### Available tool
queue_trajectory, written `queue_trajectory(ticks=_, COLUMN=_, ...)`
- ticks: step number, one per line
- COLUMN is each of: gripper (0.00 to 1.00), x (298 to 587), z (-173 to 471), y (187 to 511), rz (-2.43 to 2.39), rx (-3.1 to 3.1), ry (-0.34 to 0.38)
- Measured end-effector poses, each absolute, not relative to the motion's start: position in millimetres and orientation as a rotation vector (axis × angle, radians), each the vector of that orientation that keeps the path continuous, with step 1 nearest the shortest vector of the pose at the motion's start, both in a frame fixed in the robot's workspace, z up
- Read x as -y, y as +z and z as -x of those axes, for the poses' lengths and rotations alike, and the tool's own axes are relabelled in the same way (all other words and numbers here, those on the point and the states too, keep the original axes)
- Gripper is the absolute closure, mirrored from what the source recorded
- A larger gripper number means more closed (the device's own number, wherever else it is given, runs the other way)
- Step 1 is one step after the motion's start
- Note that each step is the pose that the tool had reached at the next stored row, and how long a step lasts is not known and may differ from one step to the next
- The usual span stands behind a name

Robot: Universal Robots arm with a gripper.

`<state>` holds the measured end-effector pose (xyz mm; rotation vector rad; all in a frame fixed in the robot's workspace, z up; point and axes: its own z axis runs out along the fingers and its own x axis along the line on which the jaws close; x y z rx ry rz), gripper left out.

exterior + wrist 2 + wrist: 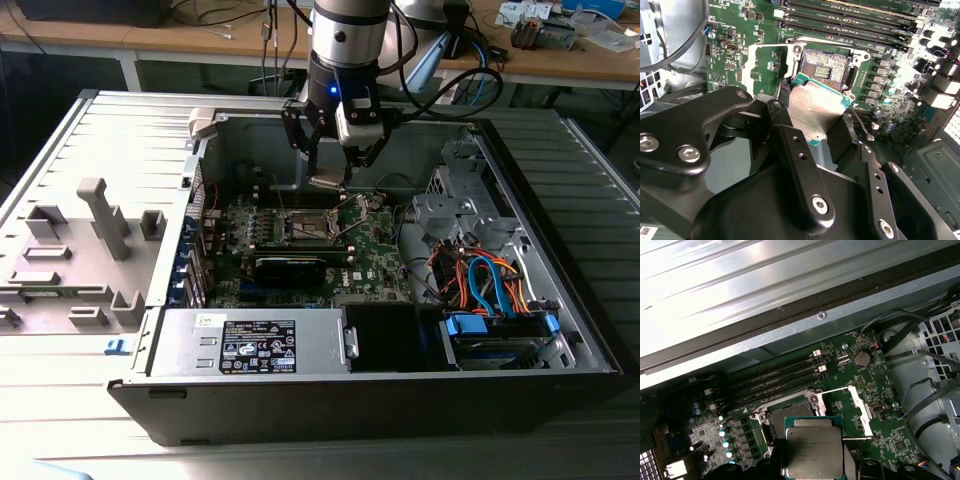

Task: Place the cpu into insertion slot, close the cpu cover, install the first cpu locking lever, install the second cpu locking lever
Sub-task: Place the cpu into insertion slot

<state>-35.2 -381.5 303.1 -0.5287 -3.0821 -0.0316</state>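
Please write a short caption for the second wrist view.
Claw holding the chip close to the open socket on the green board.

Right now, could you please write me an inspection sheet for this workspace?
Surface: green motherboard inside an open computer case, on a ribbed grey table.
Job's things: the cpu is held off the board, close over the insertion slot, which is bare; the cpu cover stands open beside the slot.
Clutter: grey plastic blocks on the table at the exterior view's left.
Hand: the hand is shut on the cpu.
Cables: orange and blue cables in the case at the exterior view's right.
Surroundings: wooden bench behind the case.
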Motion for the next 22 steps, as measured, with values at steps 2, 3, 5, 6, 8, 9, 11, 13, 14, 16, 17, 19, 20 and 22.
queue_trajectory(ticks=2, gripper=0.45, x=381.5, z=35.2, y=303.1, rz=0.538, rx=3.081, ry=-0.032)
queue_trajectory(ticks=3, gripper=0.45, x=381.5, z=35.2, y=303.1, rz=0.539, rx=3.08, ry=-0.032)
queue_trajectory(ticks=5, gripper=0.45, x=381.7, z=35.2, y=303.0, rz=0.54, rx=3.08, ry=-0.032)
queue_trajectory(ticks=6, gripper=0.45, x=381.8, z=35.3, y=303.0, rz=0.541, rx=3.08, ry=-0.032)
queue_trajectory(ticks=8, gripper=0.45, x=382.5, z=35.2, y=303.0, rz=0.542, rx=3.08, ry=-0.032)
queue_trajectory(ticks=9, gripper=0.45, x=382.9, z=35.2, y=302.9, rz=0.543, rx=3.08, ry=-0.032)
queue_trajectory(ticks=11, gripper=0.45, x=383.5, z=35.2, y=302.9, rz=0.548, rx=3.079, ry=-0.032)
queue_trajectory(ticks=13, gripper=0.45, x=383.7, z=35.2, y=302.8, rz=0.554, rx=3.078, ry=-0.032)
queue_trajectory(ticks=14, gripper=0.45, x=383.7, z=35.2, y=302.8, rz=0.556, rx=3.078, ry=-0.032)
queue_trajectory(ticks=16, gripper=0.45, x=383.8, z=35.2, y=302.8, rz=0.561, rx=3.077, ry=-0.032)
queue_trajectory(ticks=17, gripper=0.45, x=383.8, z=35.2, y=302.8, rz=0.563, rx=3.076, ry=-0.032)
queue_trajectory(ticks=19, gripper=0.45, x=383.9, z=35.2, y=302.8, rz=0.567, rx=3.075, ry=-0.032)
queue_trajectory(ticks=20, gripper=0.45, x=383.9, z=35.2, y=302.8, rz=0.569, rx=3.075, ry=-0.032)
queue_trajectory(ticks=22, gripper=0.45, x=383.9, z=35.2, y=302.8, rz=0.573, rx=3.075, ry=-0.032)
